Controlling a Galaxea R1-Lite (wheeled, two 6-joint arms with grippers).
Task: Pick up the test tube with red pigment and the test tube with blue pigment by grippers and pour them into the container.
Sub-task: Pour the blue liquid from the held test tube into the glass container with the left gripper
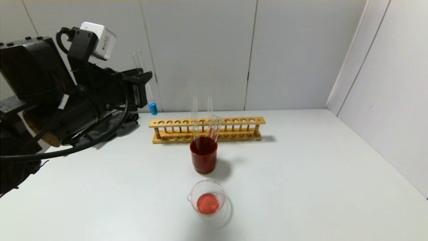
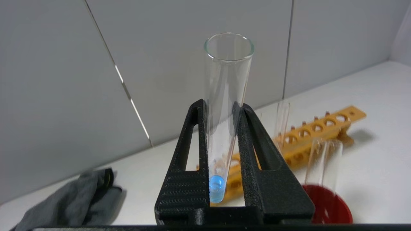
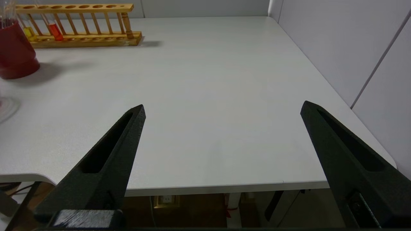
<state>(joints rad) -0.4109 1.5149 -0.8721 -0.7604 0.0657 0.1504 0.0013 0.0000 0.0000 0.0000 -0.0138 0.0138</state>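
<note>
Head view: left gripper (image 1: 145,88) raised at the left, well above the bench (image 1: 301,174), jaws pinching the test tube with blue pigment (image 1: 149,95), long axis near upright, mouth up. The container (image 1: 207,196), holding red liquid, stands forward and to the right of it, below; a tilt that way seems needed.

Left wrist view: jaws clamp the tube's middle.

Right wrist view: right gripper (image 3: 223,110) idle at the bench's near edge, jaws spread wide.
</note>
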